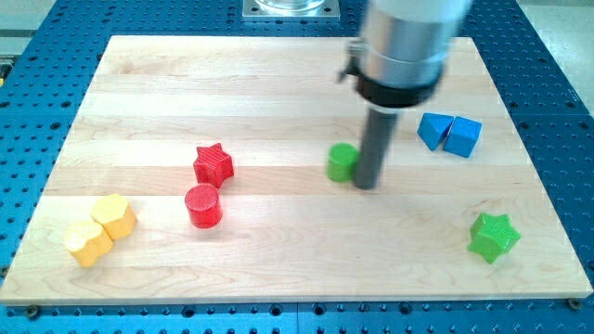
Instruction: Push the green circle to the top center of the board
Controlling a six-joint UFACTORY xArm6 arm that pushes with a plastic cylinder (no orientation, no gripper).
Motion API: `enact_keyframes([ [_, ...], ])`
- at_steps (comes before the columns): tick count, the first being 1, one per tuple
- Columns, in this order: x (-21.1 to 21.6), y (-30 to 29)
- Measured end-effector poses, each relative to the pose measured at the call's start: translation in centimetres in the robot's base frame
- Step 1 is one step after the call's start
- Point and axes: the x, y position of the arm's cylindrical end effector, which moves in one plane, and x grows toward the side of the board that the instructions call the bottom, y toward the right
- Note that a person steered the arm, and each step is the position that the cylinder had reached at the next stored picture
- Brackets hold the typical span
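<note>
The green circle (342,161) stands on the wooden board (278,83) a little right of centre. My tip (368,185) is at the end of the dark rod, right beside the green circle on its right side, touching or nearly touching it. The arm's silver body hangs above at the view's top.
A red star (213,165) and a red circle (203,206) sit left of centre. Two yellow blocks (100,229) lie at the lower left. Two blue blocks (449,134) sit at the right. A green star (493,237) sits at the lower right.
</note>
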Motion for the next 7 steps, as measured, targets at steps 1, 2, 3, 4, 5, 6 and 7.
enact_keyframes([
  [1, -0.5, -2.4],
  [2, 2.0, 1.9],
  [3, 0.9, -2.9],
  [4, -4.5, -5.6],
  [5, -7.4, -5.8],
  [6, -7.7, -8.2],
  [7, -4.7, -10.9],
])
